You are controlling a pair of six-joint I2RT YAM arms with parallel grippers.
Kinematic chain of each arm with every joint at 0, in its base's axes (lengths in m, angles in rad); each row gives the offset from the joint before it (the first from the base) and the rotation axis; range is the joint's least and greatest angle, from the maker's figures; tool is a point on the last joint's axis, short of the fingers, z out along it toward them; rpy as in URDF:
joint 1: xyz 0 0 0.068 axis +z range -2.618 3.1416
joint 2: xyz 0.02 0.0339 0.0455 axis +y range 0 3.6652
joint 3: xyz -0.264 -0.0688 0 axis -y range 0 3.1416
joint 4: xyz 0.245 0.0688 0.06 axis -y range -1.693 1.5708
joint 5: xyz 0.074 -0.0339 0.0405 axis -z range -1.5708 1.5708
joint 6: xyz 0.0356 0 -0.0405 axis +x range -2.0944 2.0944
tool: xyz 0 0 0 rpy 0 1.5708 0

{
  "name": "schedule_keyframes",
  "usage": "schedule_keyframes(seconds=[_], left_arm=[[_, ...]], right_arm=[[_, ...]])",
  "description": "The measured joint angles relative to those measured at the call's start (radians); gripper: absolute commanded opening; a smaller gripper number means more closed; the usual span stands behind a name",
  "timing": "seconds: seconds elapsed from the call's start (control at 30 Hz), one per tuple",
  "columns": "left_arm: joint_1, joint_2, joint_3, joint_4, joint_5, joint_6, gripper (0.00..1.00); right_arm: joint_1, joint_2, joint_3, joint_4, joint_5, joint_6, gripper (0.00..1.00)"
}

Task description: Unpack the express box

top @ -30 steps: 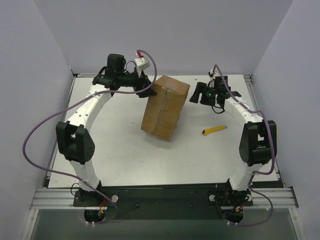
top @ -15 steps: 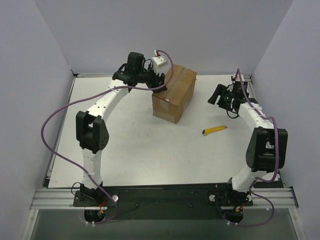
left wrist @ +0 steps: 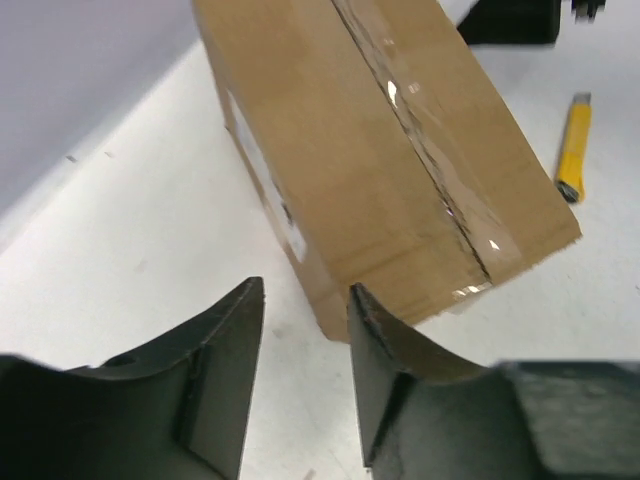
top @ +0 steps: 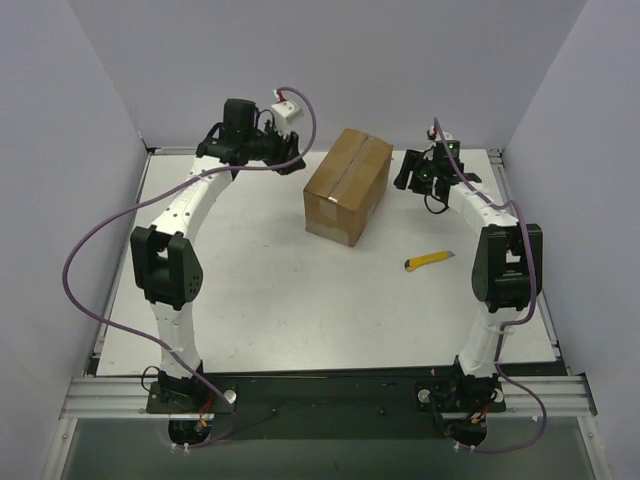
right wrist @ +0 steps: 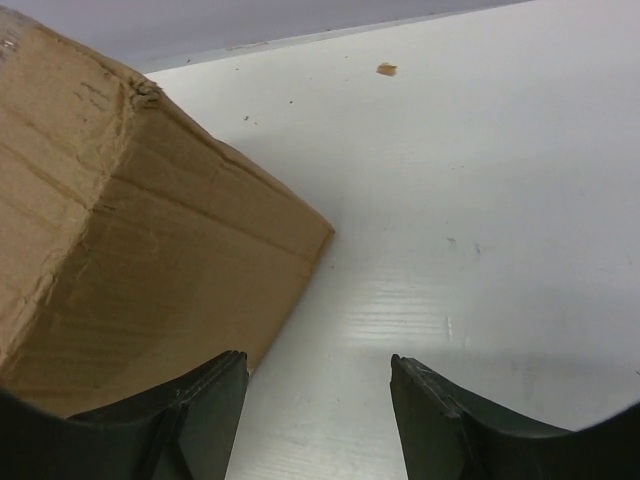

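The express box, a brown cardboard carton with a clear tape seam along its top, lies flat on the white table at centre back. It shows in the left wrist view with a white label on its side, and in the right wrist view. My left gripper is open and empty, a little left of the box and apart from it. My right gripper is open and empty, just right of the box.
A yellow utility knife lies on the table right of the box, also in the left wrist view. Purple walls stand close behind and at both sides. A small scrap lies near the back edge.
The box went from tilted up on an edge to lying flat on the table. My left gripper drew back from the box and closed partway. My right gripper moved a little toward the back.
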Motion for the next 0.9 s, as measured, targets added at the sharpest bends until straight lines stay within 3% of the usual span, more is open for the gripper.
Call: schedule_keyframes(seconds=[0.03,0.17,0.23,0.27,0.4,0.67,0.9], left_arm=[[0.013,0.018,0.038,0.011,0.008,-0.009,0.3],[0.036,0.108,0.175,0.058,0.052,-0.01,0.08],[0.032,0.18,0.248,0.075,0.049,-0.003,0.09],[0.03,0.209,0.267,0.084,0.039,0.0,0.19],[0.011,0.321,0.281,0.089,-0.026,0.026,0.36],[-0.018,0.318,0.146,0.076,0.004,0.029,0.41],[-0.037,0.08,-0.178,0.084,0.047,0.119,0.43]], right_arm=[[0.01,0.014,0.01,0.0,0.008,-0.006,0.61],[0.047,0.063,0.046,0.006,0.04,-0.027,0.64],[0.06,0.084,0.06,0.011,0.05,-0.027,0.64],[0.063,0.092,0.063,0.012,0.056,-0.027,0.64],[0.072,0.11,0.066,0.013,0.058,-0.031,0.64],[0.13,0.096,0.006,0.025,0.064,-0.064,0.64],[0.174,-0.011,-0.164,0.011,0.016,-0.077,0.64]])
